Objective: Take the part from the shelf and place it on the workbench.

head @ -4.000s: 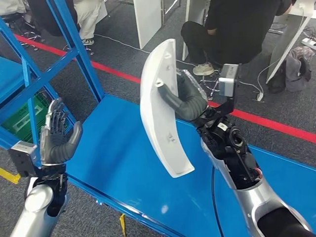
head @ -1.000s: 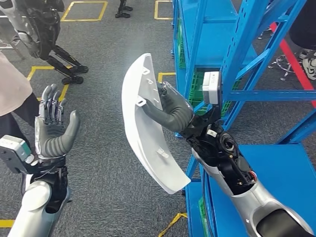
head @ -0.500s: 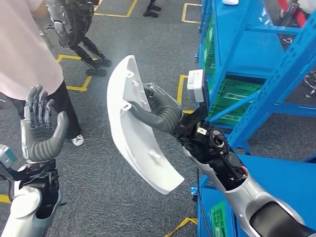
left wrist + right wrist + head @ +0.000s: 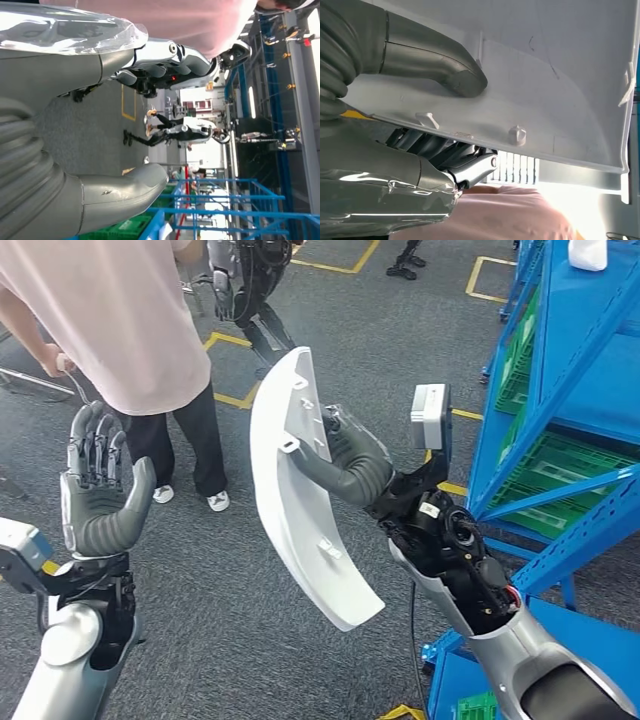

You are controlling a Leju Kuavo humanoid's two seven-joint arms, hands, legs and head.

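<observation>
From the head view the right hand [image 4: 349, 462] gripped the white curved part [image 4: 302, 510] in mid-air, thumb across the ribbed inner face and the other fingers behind the edge; the part stood roughly upright over grey carpet [image 4: 226, 620], well apart from the blue shelf [image 4: 558, 370] at the robot's right; the left hand [image 4: 98, 495] was raised palm-forward, fingers spread and upright, holding nothing; a person in a pink shirt [image 4: 128, 310] stood just beyond that hand, with another dark robot [image 4: 253, 280] further back.

The right wrist view gave what the head view could not: the thumb [image 4: 433, 65] pressed flat on the part's inner surface [image 4: 546, 75], the darker fingers [image 4: 433, 147] curled under the opposite side of the edge, so the panel was clamped between them; small moulded clips and a round stud stood out along the rim; pink cloth showed past the part's edge.

The left wrist view showed the left thumb [image 4: 120, 192] apart from the fingers [image 4: 162, 55], with open space between them and nothing in it; beyond lay carpet with yellow floor markings [image 4: 128, 102], and blue racking [image 4: 241, 210].

As for containers: green crates [image 4: 573, 480] sat on the shelf's lower levels, their contents too hidden by the frame to tell; a white object [image 4: 587, 254] rested on an upper shelf board; a further green crate corner [image 4: 472, 708] showed beside the right forearm.
</observation>
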